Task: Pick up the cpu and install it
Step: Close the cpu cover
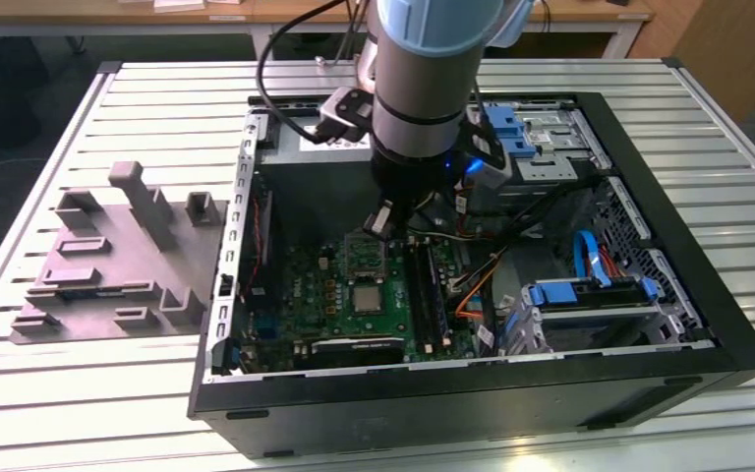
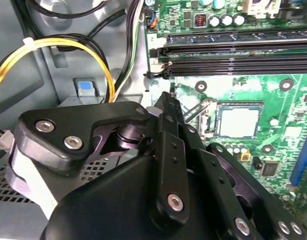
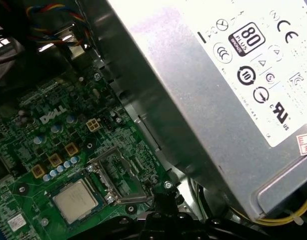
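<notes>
The cpu [image 2: 238,121] lies flat in its socket on the green motherboard [image 2: 273,90], silvery top up, pale rim showing on all sides. In the first wrist view the same chip [image 3: 75,200] sits squarely in the socket, and the hinged metal load frame [image 3: 118,175] stands swung open just beside it, not closed over it. In the exterior view the cpu [image 1: 369,295] appears as a small pale square near the middle of the board, inside the open computer case [image 1: 667,197].

The pincer [image 2: 166,97] stands off the chip: in the second wrist view its tip is beside the socket, over the open frame's side, with the socket edge between it and the cpu. The chip is square, so no long axis governs the approach. The fingers appear drawn together with nothing between them; judged closed and empty. In the exterior view the pincer [image 1: 391,221] hangs low inside the case, just above the board.

Black memory slots [image 2: 233,57] run past the socket. The grey power supply [image 3: 218,90] sits close by. The case rests on a slatted bench [image 1: 745,108], with a grey fixture tray [image 1: 109,256] toward the exterior view's left.

Judgement: the chip looks seated, retention frame not yet shut.
</notes>
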### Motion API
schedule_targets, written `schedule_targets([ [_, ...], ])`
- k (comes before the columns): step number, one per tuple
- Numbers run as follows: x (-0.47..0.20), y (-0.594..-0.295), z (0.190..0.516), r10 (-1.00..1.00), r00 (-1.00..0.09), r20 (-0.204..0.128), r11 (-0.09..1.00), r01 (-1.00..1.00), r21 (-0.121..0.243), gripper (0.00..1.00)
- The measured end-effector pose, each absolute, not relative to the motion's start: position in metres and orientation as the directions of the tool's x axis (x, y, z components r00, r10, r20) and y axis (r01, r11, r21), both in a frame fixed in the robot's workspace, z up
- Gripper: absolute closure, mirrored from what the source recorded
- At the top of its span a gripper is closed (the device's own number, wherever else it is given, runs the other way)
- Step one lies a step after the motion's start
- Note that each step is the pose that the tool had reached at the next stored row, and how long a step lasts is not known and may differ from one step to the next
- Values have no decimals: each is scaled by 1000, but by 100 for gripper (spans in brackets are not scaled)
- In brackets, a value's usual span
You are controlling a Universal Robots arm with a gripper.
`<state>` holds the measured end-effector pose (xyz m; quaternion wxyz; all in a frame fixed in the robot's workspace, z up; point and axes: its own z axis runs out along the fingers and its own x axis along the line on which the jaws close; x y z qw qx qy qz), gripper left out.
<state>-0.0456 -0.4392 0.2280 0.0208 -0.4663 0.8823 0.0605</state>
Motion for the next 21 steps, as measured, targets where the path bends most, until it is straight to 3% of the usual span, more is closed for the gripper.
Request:
schedule_targets([
  [7,-46,-438,233,-827,-557,-71,553,-830,72,89],
  [21,-47,-438,236,-853,-517,-71,513,-856,72,89],
])
